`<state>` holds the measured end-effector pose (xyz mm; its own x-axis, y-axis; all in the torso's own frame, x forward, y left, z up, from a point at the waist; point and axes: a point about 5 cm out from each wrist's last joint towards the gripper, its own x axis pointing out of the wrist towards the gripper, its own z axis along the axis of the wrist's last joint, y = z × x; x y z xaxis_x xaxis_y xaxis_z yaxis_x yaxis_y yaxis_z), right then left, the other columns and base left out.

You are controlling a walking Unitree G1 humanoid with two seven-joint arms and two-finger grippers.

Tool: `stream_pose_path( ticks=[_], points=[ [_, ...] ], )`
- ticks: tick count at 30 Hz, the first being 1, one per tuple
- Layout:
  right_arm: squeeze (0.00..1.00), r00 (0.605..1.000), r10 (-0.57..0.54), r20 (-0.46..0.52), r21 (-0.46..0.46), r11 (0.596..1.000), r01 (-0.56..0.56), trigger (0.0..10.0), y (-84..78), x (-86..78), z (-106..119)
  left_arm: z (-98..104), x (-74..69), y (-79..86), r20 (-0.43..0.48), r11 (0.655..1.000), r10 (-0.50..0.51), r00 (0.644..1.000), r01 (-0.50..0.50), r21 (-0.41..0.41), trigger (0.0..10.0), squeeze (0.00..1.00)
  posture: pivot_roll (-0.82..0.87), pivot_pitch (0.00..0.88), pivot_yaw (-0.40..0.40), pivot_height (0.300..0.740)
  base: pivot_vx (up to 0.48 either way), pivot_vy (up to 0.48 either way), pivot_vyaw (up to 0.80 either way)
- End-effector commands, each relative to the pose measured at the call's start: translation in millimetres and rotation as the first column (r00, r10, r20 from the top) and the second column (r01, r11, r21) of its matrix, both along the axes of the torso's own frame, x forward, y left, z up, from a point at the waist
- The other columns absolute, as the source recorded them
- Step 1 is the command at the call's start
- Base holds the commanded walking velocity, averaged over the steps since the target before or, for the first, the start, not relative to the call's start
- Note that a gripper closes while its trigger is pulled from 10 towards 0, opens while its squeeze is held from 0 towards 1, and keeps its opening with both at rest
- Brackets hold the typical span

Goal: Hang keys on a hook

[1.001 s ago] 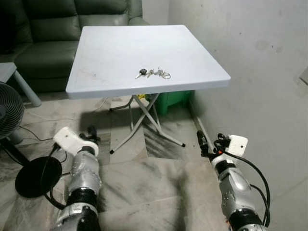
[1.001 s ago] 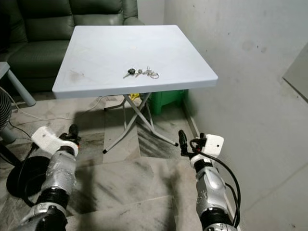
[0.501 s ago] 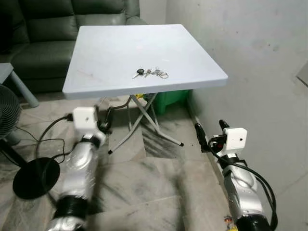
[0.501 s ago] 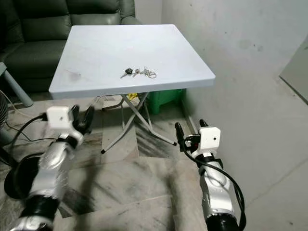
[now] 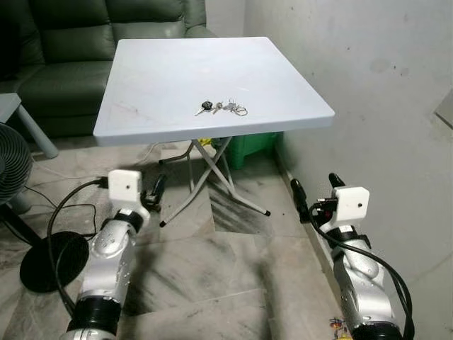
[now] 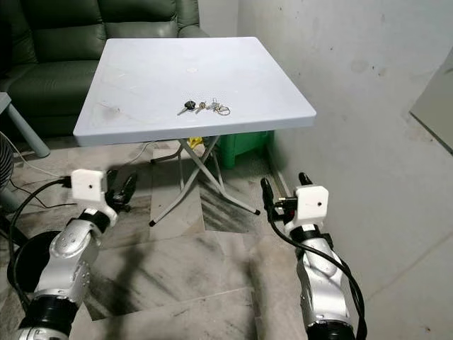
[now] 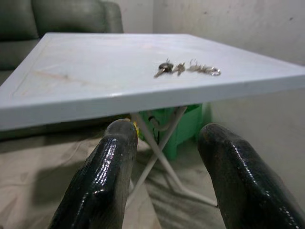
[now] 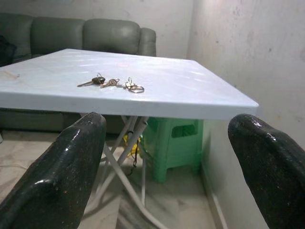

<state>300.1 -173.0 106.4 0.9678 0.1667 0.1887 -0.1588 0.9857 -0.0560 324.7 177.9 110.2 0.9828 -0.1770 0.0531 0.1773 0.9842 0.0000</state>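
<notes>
keys: bunch of keys (image 5: 222, 108) lying flat on the white folding table (image 5: 163, 78), upper centre of frame, toward the near edge and a bit right of the table's middle. Untouched, nothing near them.
hook: can't find one in any view. Bare wall (image 5: 382, 85) fills the right of the frame; a pale panel edge at far right is too cropped to identify.
left gripper: left gripper (image 5: 151, 193) lower left of frame, above tabletop level, pointing at the table. Fingers apart, holding nothing; the wrist view shows daylight between both pads (image 7: 102, 176).
right gripper: right gripper (image 5: 316, 200) lower right, close to the wall, also above tabletop level. Fingers spread wide, empty.
change: over the last second both arms came up from around tabletop level; the left one swung up and forward fastest, then dropped back slightly. The scene also shifts a little, so the head moved too.
meaning: my read is this is reach setup only, pick not started. Both grippers need to move forward over the table edge before either can get at the keys.
containers: green plastic bin or stool (image 5: 251, 146) under the table, centre of frame; contents not visible.
surroundings: dark sofa (image 5: 64, 64) upper left, fan (image 5: 14, 163) at left edge, its round base (image 5: 49, 261) on the floor.
</notes>
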Motion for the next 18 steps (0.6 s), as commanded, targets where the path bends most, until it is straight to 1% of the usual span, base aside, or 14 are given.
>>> stream_pose_path(
  ticks=[1, 2, 5, 7, 12, 16, 18],
  points=[
    [0.0, 1.0, -0.001, 0.01, -0.015, 1.0, 0.001, 10.0, 1.5, 1.2, 4.2, 1.6, 1.8, -0.8, -0.005, 1.0, -0.006, 1.0, 0.006, 0.015, 10.0, 0.0, -0.14, 0.012, -0.012, 0.74, 0.0, 0.0, 0.0],
    [0.0, 1.0, -0.002, 0.009, -0.015, 1.0, 0.002, 10.0, 1.6, 1.3, 4.1, 1.7, 2.1, -1.0, -0.006, 1.0, -0.007, 1.0, 0.007, 0.015, 10.0, 0.0, -0.14, 0.011, -0.011, 0.74, 0.0, 0.0, 0.0],
    [0.0, 1.0, -0.01, -0.002, -0.014, 1.0, 0.01, 10.0, 0.5, -2.3, 1.3, 7.8, 4.8, -2.1, 0.002, 0.998, -0.034, 0.999, 0.034, -0.05, 10.0, 0.0, -0.14, 0.007, -0.007, 0.74, 0.0, 0.0, 0.0],
    [0.0, 1.0, -0.014, -0.005, -0.01, 1.0, 0.014, 10.0, 0.0, -2.9, 0.9, 9.0, 5.2, -1.2, 0.005, 0.998, -0.018, 1.0, 0.019, -0.053, 10.0, 0.0, -0.14, 0.003, -0.004, 0.74, 0.0, 0.0, 0.0],
    [0.0, 1.0, -0.023, -0.011, 0.002, 1.0, 0.023, 10.0, -0.2, -2.1, 0.3, 8.4, 4.8, -0.7, 0.005, 0.998, -0.019, 1.0, 0.019, -0.053, 10.0, 0.0, -0.13, 0.0, -0.006, 0.74, 0.0, 0.0, 0.0],
    [0.0, 1.0, -0.009, -0.013, 0.005, 1.0, 0.009, 10.0, 1.0, -1.7, 0.7, 10.5, 5.6, -0.5, 0.008, 0.998, -0.033, 0.999, 0.033, -0.062, 10.0, 0.0, -0.13, 0.0, -0.01, 0.74, 0.0, 0.0, 0.0],
    [0.0, 1.0, -0.007, -0.015, 0.007, 1.0, 0.007, 10.0, 0.1, -1.6, 1.1, 11.2, 6.1, 0.4, 0.011, 0.999, -0.032, 0.999, 0.033, -0.04, 10.0, 0.0, -0.12, 0.0, -0.01, 0.74, 0.0, 0.0, 0.0]
  ],
)
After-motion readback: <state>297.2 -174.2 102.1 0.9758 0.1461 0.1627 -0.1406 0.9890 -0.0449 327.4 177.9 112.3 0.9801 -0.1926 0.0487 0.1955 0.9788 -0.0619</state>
